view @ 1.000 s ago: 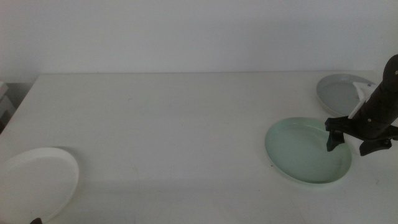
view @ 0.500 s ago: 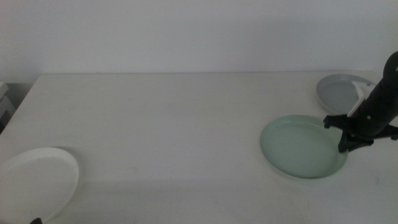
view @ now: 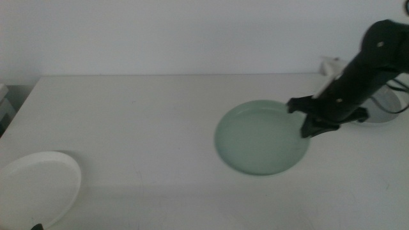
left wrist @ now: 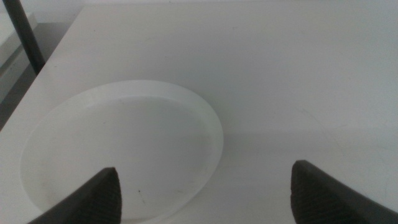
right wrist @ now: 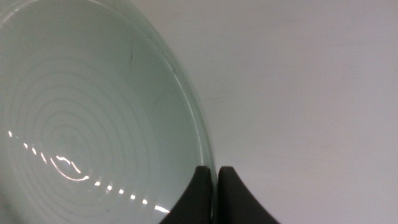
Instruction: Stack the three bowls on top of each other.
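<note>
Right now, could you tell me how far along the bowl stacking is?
Nothing is stacked yet. In hand: the right gripper is shut on the rim of the mint green bowl. The grey bowl sits at the table's far right, mostly behind that arm. The white bowl lies alone at the near left, where the open left gripper waits. All the stacking remains.

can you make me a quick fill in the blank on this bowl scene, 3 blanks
1. The right gripper is shut on the rim of the ____ bowl.
2. The white bowl lies under the open ____ gripper.
3. The grey bowl sits partly hidden behind the ____ arm.

Missing words: green; left; right
</note>
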